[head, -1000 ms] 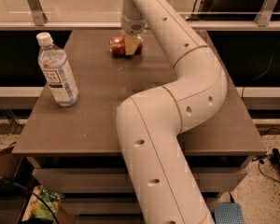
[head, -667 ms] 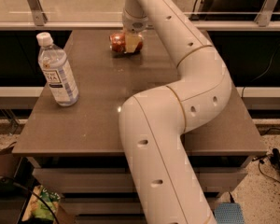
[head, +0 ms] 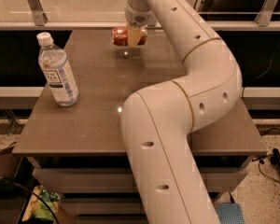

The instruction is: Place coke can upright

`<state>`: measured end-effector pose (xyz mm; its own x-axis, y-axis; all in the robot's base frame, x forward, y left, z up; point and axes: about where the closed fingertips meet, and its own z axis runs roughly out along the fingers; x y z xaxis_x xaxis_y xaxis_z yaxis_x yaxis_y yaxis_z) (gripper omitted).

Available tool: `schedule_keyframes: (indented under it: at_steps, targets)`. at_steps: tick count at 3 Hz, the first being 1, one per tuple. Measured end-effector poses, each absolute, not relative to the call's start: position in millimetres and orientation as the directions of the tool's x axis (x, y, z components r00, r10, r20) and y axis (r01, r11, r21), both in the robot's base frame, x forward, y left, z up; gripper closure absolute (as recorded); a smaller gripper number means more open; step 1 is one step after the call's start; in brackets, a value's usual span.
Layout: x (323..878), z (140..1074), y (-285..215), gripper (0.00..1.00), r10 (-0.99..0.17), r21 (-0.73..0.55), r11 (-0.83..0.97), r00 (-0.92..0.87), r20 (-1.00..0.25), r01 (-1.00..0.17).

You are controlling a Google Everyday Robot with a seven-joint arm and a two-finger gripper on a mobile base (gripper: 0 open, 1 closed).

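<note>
A brown table (head: 98, 101) is seen from above and in front, with a thick white robot arm (head: 177, 125) rising from below the table's near edge and bending back over it. The arm hides much of the table's middle and right side, and its base is cut off at the bottom. At the table's far edge, near the middle, the gripper (head: 136, 35) points down and is closed around the coke can (head: 120, 35). The red can lies on its side; a pale finger (head: 136, 37) covers its right part, and the second finger is hidden. The can is held just clear of the tabletop; a small glint shows on the surface just beneath it. On the table's left side, well apart from the can, a clear water bottle (head: 57, 71) with a white cap stands upright. The tabletop between bottle and can is bare, as is the near left corner. Beyond the table's far edge runs a glass railing with metal posts (head: 33, 3). Dark cables (head: 277, 160) lie on the floor beside the table's right side.
</note>
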<state>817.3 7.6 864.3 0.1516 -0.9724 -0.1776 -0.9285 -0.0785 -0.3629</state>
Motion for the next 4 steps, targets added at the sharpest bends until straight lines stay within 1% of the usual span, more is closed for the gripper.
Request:
schedule_keyframes:
  at_steps: [2,4]
  targets:
    - [799,893,12,1.0,-0.963,-0.387,-0.002,0.106,-0.248,-0.922]
    - [768,927,12,1.0,-0.936,-0.487,0.115,0.07,-0.346,-0.866]
